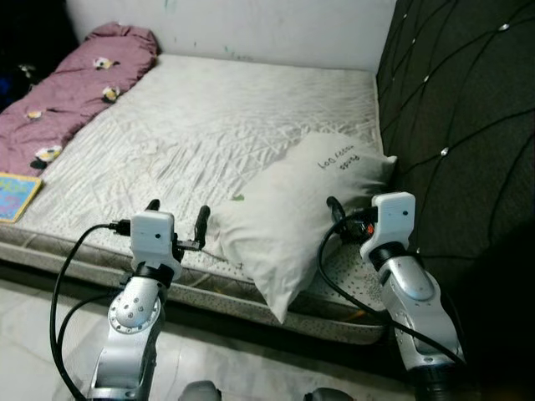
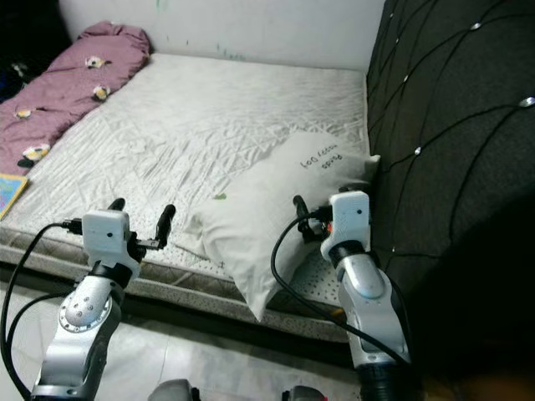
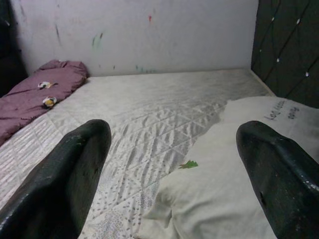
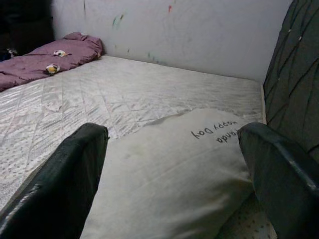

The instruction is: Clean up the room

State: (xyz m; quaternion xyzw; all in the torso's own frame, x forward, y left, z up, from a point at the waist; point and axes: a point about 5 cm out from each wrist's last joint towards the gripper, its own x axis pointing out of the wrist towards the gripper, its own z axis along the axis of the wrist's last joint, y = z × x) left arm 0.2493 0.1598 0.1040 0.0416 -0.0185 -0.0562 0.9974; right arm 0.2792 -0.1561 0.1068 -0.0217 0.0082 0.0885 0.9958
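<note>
A white pillow [image 1: 292,209] with dark handwriting lies on the bare mattress [image 1: 209,125] at its near right corner, against the black headboard. A small green scrap [image 3: 188,164] sits on the pillow's left end. My left gripper [image 1: 177,215] is open at the mattress's front edge, just left of the pillow's corner and holding nothing. My right gripper [image 4: 172,169] is open too, its fingers [image 4: 75,174] spread over the pillow's near right end, with nothing between them. A crumpled purple blanket [image 1: 67,92] with flower prints lies along the far left of the bed.
The black quilted headboard [image 1: 451,125] rises close on the right. A colourful flat book [image 1: 15,196] rests at the mattress's left front edge. A white wall [image 1: 251,25] stands behind the bed. Pale floor tiles [image 1: 33,334] run beneath my arms.
</note>
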